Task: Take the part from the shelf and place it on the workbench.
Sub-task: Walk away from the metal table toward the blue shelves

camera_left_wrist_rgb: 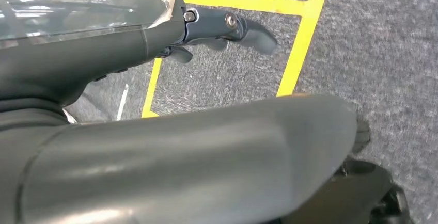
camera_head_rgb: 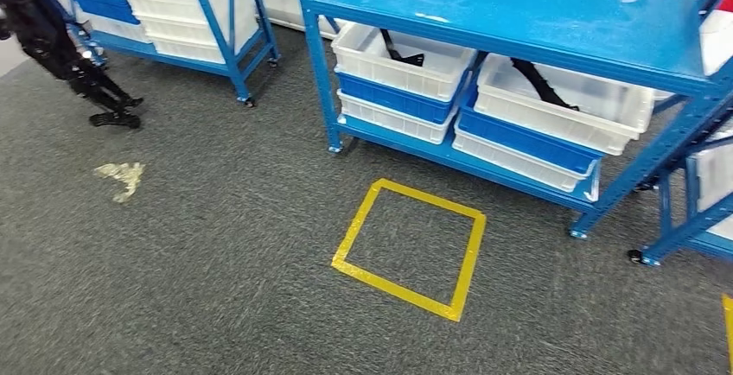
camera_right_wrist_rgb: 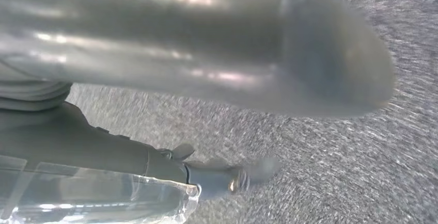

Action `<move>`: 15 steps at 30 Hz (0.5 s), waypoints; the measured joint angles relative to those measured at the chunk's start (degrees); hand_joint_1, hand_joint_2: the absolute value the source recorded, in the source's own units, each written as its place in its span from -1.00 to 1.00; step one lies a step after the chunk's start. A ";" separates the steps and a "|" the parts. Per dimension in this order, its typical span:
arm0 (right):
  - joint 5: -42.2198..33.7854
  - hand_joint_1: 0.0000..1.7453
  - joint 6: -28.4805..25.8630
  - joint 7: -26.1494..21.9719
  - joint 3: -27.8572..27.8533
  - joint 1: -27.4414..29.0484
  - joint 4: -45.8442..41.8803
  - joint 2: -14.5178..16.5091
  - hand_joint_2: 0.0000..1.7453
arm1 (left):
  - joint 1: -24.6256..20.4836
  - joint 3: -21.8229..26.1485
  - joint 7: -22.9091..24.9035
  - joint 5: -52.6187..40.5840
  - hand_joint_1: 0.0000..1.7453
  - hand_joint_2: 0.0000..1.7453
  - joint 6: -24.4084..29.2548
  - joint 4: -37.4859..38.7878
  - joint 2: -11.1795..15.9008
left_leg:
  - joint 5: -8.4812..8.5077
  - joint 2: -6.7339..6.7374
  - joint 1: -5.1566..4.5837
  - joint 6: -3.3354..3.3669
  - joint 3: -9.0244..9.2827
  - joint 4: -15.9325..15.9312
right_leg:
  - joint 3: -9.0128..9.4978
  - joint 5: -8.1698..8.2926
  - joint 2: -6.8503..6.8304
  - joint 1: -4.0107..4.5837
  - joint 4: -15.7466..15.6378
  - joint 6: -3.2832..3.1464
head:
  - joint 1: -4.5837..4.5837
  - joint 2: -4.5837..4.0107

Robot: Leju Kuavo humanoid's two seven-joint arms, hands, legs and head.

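Three blue shelves [camera_head_rgb: 519, 12] stand on the carpet. The middle one holds two white bins [camera_head_rgb: 402, 60], each with one black part [camera_head_rgb: 402, 51] inside. One yellow tape square [camera_head_rgb: 408, 248] and part of another mark the floor.

A blue shelf [camera_head_rgb: 510, 12] stands at the far side. On its lower level, two white bins each hold one black elongated part: one [camera_head_rgb: 399, 52] left, one [camera_head_rgb: 540, 83] right, each lying tilted.
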 joint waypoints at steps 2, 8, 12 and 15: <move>-0.08 -1.00 -0.06 0.01 -0.01 0.05 0.00 -0.29 -1.00 | -0.21 -0.01 -0.20 -0.09 -1.00 -1.00 -0.01 0.05 -0.22 | -2.39 -1.42 0.11 0.23 -1.20 2.83 | 0.01 0.17 0.90 0.45 -0.18 -1.31 | -0.33 0.00; 0.09 -1.00 -0.24 -0.30 -0.03 0.06 0.00 -0.16 -1.00 | 0.12 -0.02 -0.33 -0.42 -1.00 -1.00 -0.01 0.08 -0.26 | -6.31 -4.95 -1.43 2.98 -8.69 16.77 | -0.33 0.45 3.65 1.50 -0.20 -2.58 | -0.63 0.00; 0.54 -1.00 -0.77 -0.42 0.03 0.12 0.00 -0.18 -1.00 | -0.08 -0.02 -0.34 -0.48 -1.00 -1.00 -0.02 0.08 -0.15 | -1.32 -6.43 -2.19 3.84 -3.33 4.41 | -0.32 0.64 4.73 1.88 -0.16 -2.05 | -0.58 0.00; 0.80 -1.00 -0.93 -0.36 0.10 0.22 0.00 -0.17 -1.00 | -0.09 -0.02 -0.37 -0.48 -1.00 -1.00 -0.06 0.08 -0.13 | -1.00 -6.39 -2.97 4.23 -3.21 3.30 | -0.72 1.07 4.82 1.57 -0.50 -0.77 | -0.55 0.00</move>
